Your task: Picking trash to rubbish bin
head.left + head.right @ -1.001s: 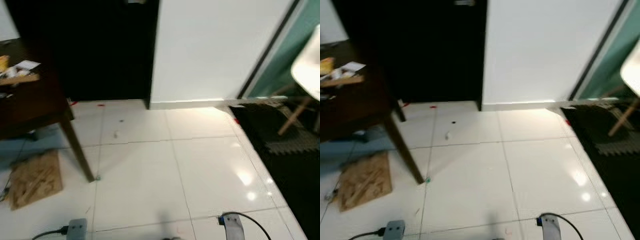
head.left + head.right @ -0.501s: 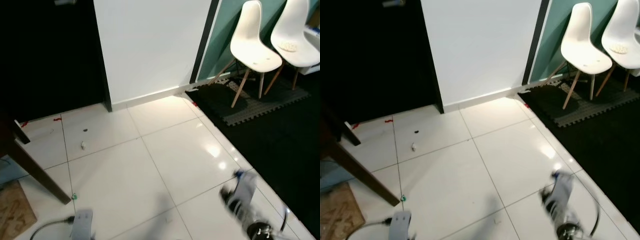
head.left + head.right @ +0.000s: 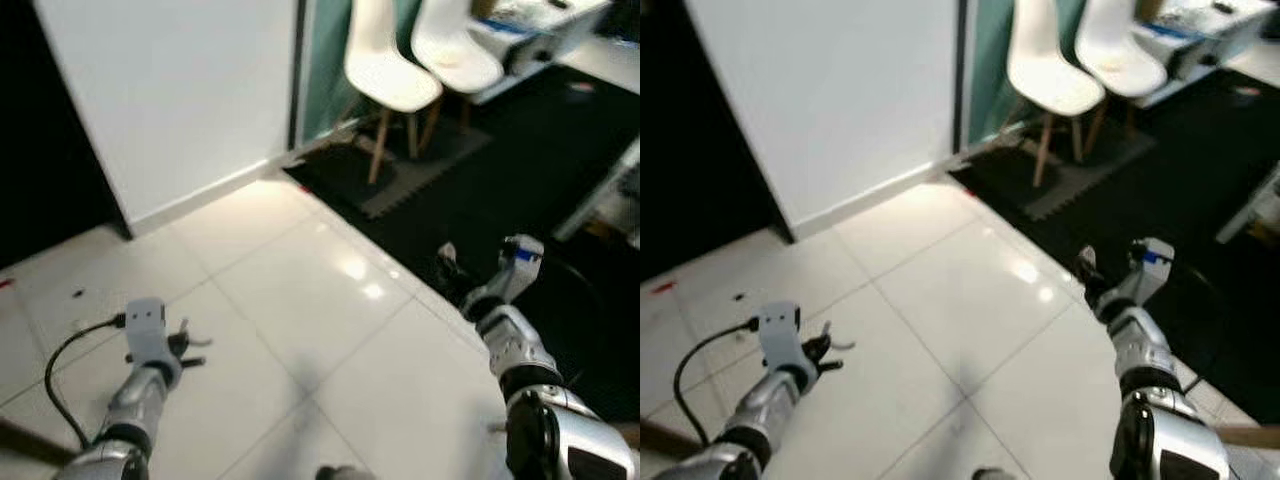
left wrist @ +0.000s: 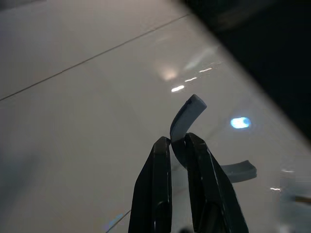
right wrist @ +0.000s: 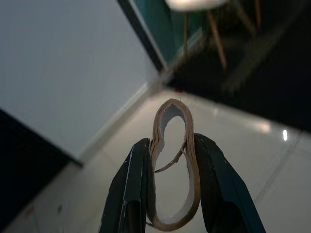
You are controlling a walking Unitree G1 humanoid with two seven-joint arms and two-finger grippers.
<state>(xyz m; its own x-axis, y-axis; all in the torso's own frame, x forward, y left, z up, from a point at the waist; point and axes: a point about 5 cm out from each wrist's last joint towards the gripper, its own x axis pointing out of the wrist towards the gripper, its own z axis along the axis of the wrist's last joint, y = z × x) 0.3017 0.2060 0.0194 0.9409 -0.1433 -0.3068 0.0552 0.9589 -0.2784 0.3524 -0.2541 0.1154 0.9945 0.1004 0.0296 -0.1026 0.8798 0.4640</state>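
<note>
Two white chairs stand on dark mat ahead.

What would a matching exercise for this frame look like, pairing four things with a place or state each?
Things:
1. left claw
2. right claw
3. white chairs
4. floor tiles

Places or states:
A. standing on a dark mat by the teal wall
B. shut on a curled grey strip
C. glossy white, reflecting ceiling light
D. shut on a squashed brown paper loop

Pairs: 1-B, 2-D, 3-A, 4-C
</note>
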